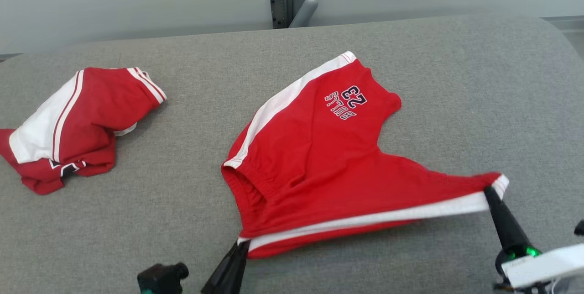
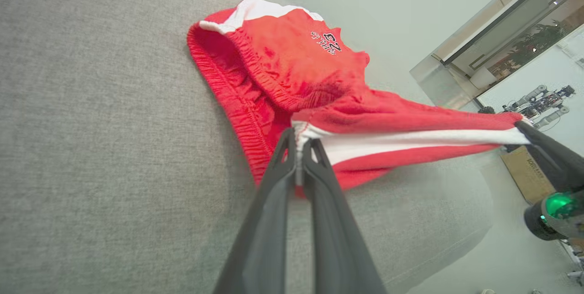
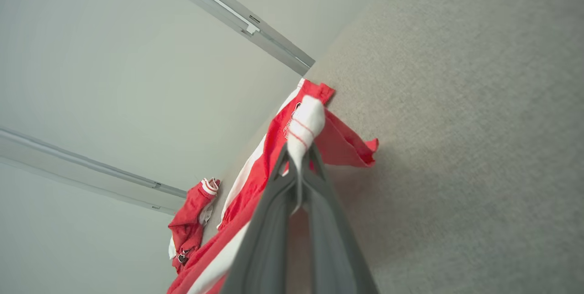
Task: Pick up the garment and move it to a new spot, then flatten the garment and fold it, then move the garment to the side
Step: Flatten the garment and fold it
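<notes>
Grey cloth desk (image 1: 410,56) carried the red jersey shorts with white side stripes (image 1: 319,148) at its middle, one edge taut between the left gripper (image 1: 243,243), clamped on the waistband corner, and the right gripper (image 1: 489,190), clamped on the leg hem; flattening seemed underway; next, lay it smooth.

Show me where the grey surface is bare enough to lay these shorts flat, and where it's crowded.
Bare: the grey surface right of and behind the held shorts, and the strip between them and the crumpled garment. Crowded: the left end under that garment, and the near edge where left gripper and right gripper pinch the shorts.
</notes>
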### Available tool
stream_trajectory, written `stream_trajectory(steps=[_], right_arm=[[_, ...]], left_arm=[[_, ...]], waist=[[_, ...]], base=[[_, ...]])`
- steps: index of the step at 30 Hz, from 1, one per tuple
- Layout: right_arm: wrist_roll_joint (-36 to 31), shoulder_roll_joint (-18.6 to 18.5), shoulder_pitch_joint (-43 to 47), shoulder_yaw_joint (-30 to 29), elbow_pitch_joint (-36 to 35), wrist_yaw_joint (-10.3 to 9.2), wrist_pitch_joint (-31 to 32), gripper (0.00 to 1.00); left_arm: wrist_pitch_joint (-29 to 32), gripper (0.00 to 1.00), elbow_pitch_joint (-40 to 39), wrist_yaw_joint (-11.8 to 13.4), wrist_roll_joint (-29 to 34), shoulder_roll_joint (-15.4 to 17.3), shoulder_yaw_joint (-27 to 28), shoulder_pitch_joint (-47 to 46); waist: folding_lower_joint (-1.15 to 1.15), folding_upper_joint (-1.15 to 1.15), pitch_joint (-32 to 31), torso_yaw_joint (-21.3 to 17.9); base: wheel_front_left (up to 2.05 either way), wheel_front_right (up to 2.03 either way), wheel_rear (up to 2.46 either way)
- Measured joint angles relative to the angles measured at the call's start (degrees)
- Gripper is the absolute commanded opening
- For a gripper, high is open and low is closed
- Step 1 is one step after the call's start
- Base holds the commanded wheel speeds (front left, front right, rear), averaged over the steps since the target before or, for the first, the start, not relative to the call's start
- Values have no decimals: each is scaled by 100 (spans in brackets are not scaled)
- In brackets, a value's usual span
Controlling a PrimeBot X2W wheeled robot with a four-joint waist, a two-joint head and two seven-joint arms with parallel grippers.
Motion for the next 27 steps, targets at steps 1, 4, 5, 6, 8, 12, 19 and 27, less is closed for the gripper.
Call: stream_trajectory(steps=[1, 4, 5, 6, 8, 12, 19, 27], right_arm=[[-77, 43, -250, -53, 57, -1, 70, 0], [-333, 192, -1209, -216, 357, -4, 365, 0], [-399, 277, -1600, -268, 509, -5, 483, 0], [-519, 359, -2025, -310, 713, -4, 620, 0], [-800, 478, -2760, -385, 1191, -4, 871, 0], [-1425, 743, -4276, -561, 2405, -7, 1344, 0], [-2168, 907, -5482, -428, 3684, -7, 1486, 0], [-2482, 783, -5968, -170, 4283, -7, 1468, 0]], left_arm=[[145, 0, -126, -26, -157, -27, 1, -91], [594, 0, -461, -32, -304, -49, 23, -715], [716, 0, -541, 14, -394, -111, 77, -967], [853, 0, -600, 69, -469, -167, 109, -1218], [1138, 0, -575, 182, -536, -281, 111, -1680], [1568, 0, -114, 639, -446, -479, 129, -2599], [1496, 0, 712, 918, -303, -627, 218, -3217], [1376, 0, 1023, 926, -371, -711, 135, -3423]], waist=[[0, 0, 15, 14], [0, 0, 123, 48], [0, 0, 177, 60], [0, 0, 244, 73], [0, 0, 404, 96], [0, 0, 947, 190], [1, 0, 1550, 586], [1, 0, 1745, 1010]], base=[[0, 0, 0], [0, 0, 0], [0, 0, 0], [0, 0, 0], [0, 0, 0], [0, 0, 0], [0, 0, 0], [0, 0, 0]])
